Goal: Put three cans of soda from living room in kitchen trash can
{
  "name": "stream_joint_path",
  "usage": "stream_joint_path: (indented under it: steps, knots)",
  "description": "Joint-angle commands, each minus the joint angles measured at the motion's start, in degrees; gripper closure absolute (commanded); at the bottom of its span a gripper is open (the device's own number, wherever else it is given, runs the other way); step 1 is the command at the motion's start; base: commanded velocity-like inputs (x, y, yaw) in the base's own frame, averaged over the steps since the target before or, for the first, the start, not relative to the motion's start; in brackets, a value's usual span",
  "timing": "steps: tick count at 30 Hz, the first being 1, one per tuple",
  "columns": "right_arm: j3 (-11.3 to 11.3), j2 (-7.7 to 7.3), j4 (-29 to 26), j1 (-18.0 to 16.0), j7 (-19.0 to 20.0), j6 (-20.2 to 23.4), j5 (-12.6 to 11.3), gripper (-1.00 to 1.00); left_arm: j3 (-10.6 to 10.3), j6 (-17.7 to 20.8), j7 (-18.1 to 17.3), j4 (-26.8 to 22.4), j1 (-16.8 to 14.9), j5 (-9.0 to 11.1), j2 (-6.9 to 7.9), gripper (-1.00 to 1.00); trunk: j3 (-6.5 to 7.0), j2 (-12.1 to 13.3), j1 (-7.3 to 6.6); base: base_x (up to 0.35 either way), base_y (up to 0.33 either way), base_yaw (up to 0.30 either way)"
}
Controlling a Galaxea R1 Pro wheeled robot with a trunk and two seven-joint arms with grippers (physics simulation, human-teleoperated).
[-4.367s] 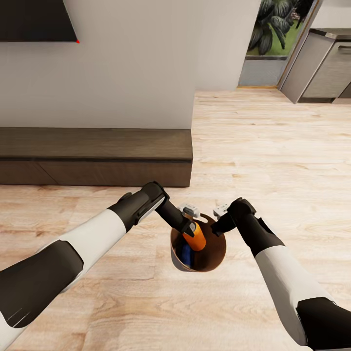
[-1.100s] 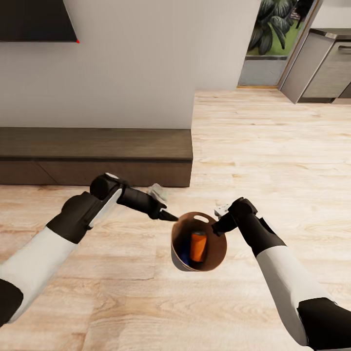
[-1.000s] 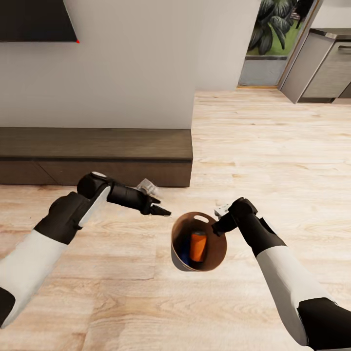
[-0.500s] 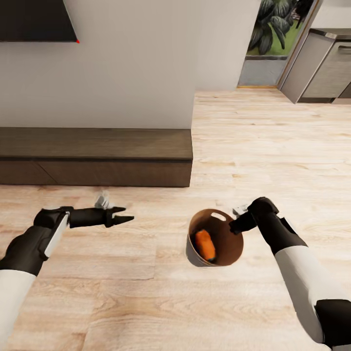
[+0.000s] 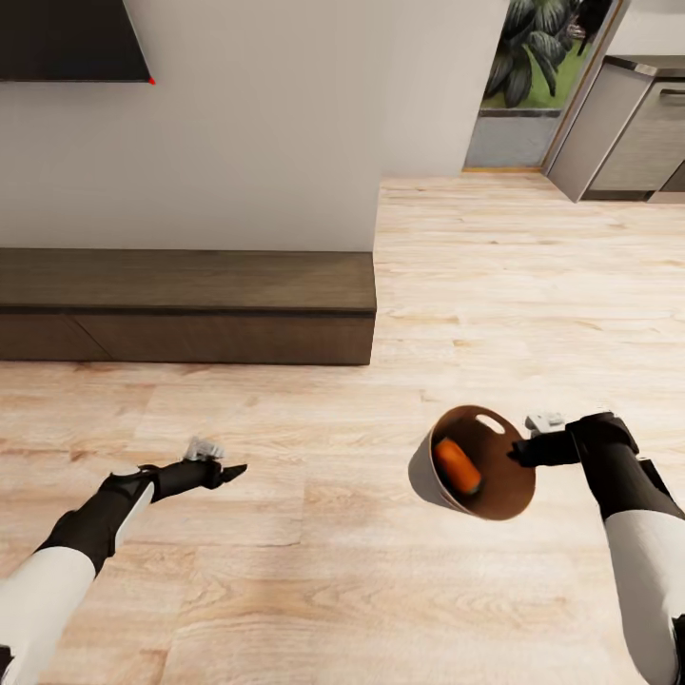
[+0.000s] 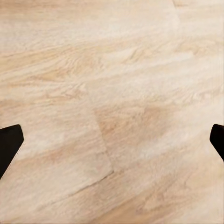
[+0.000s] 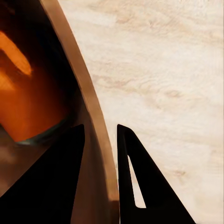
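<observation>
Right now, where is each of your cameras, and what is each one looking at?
Head view: up on my head, looking down at the wood floor; both arms show, with the left gripper and right gripper.
Left wrist view: by my left gripper, facing bare floor between two dark fingertips.
Right wrist view: by my right gripper, its fingers astride the trash can rim.
Shared: head and right wrist views both show the trash can and an orange soda can.

A soda can [image 5: 458,466] lies inside the trash can [image 5: 495,495].
</observation>
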Motion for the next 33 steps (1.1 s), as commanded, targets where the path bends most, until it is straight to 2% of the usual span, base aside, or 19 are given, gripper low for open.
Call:
stream_joint_path:
  steps: [1, 5, 8, 12, 13, 20, 22, 23, 24, 25, 26, 29, 30, 33]
  knots:
    - [-1.7, -0.03, 0.0, 0.8, 0.5, -0.4, -1.8, 1.0, 0.1, -0.2, 2.4, 0.3, 0.0, 0.0, -0.99, -1.0, 0.01, 0.0, 0.0, 0.0, 0.0, 0.0]
    - [-3.0, -0.03, -0.2, 1.4, 0.5, -1.4, -1.8, 1.0, 0.1, -0.4, 7.6, 0.0, 0.0, 0.1, -2.75, -1.0, 0.01, 0.0, 0.0, 0.0, 0.0, 0.0]
    - [-4.5, -0.02, -0.3, 1.5, 0.5, -1.7, -1.8, 1.0, 0.0, -0.1, 9.6, -0.2, 0.0, 0.2, -3.23, -1.0, 0.0, 0.0, 0.0, 0.0, 0.0, 0.012]
    - [-6.8, 0.04, -0.6, 1.6, 0.5, -1.8, -1.8, 1.0, 0.1, 0.4, 10.3, -0.2, 0.0, 0.4, -3.5, -1.0, -0.05, 0.0, 0.0, 0.0, 0.0, 0.12]
    - [-7.6, 0.12, -0.7, 1.6, 0.5, -1.9, -1.8, 1.0, 0.2, 2.1, 10.6, -1.2, 0.0, 0.5, -3.76, -1.0, -0.08, 0.0, 0.0, 0.0, 0.0, 0.207]
    - [-8.2, 0.01, -0.7, 1.7, 0.7, -1.9, -1.8, 1.0, 0.4, 5.5, 10.6, -5.2, 0.3, 0.5, -4.02, -1.0, -0.2, 0.0, 0.0, 0.0, 0.0, 0.224]
    - [-8.2, 0.05, -0.7, 1.7, 0.8, -1.9, -1.8, 1.0, 0.5, 6.0, 10.5, -6.8, 2.4, 0.6, -3.84, -1.0, -0.21, 0.0, 0.0, 0.0, 0.0, 0.238]
    - [-8.2, 0.11, -0.7, 1.7, 0.8, -1.9, -1.8, 1.0, 0.7, 6.0, 10.6, -8.2, 4.8, 0.6, -3.71, -1.0, -0.22, 0.0, 0.0, 0.0, 0.0, 0.24]
    - [-8.1, 0.5, -0.7, 1.7, 0.8, -1.9, -1.8, 1.0, 1.9, 6.0, 10.6, -11.9, 8.5, 0.6, -3.59, -1.0, -0.22, 0.0, 0.0, 0.0, 0.0, 0.242]
    - [-8.1, 0.75, -0.7, 1.7, 0.7, -1.9, -1.8, 1.0, 2.5, 6.0, 10.7, -13.5, 9.6, 0.5, -3.58, -1.0, -0.22, 0.0, 0.0, 0.0, 0.0, 0.243]
    - [-8.1, 1.17, -0.7, 1.7, 0.7, -1.9, -1.8, 1.0, 3.7, 6.0, 10.7, -16.5, 12.1, 0.4, -3.56, -1.0, -0.22, 0.0, 0.0, 0.0, 0.0, 0.245]
    - [-8.1, 1.51, -0.7, 1.7, 0.6, -1.9, -1.8, 1.0, 5.2, 5.8, 10.7, -19.6, 16.2, 0.3, -3.55, -1.0, -0.22, 0.0, 0.0, 0.0, 0.0, 0.246]
    - [-8.2, 1.62, -0.7, 1.7, 0.6, -1.9, -1.8, 1.0, 5.8, 5.8, 10.8, -21.3, 18.5, 0.3, -3.56, -1.0, -0.22, 0.0, 0.0, 0.0, 0.0, 0.247]
    - [-8.2, 1.67, -0.8, 1.7, 0.8, -1.9, -1.8, 1.0, 6.3, 5.7, 10.9, -23.4, 20.5, 0.2, -3.76, -1.0, -0.22, 0.0, 0.0, 0.002, 0.0, 0.248]
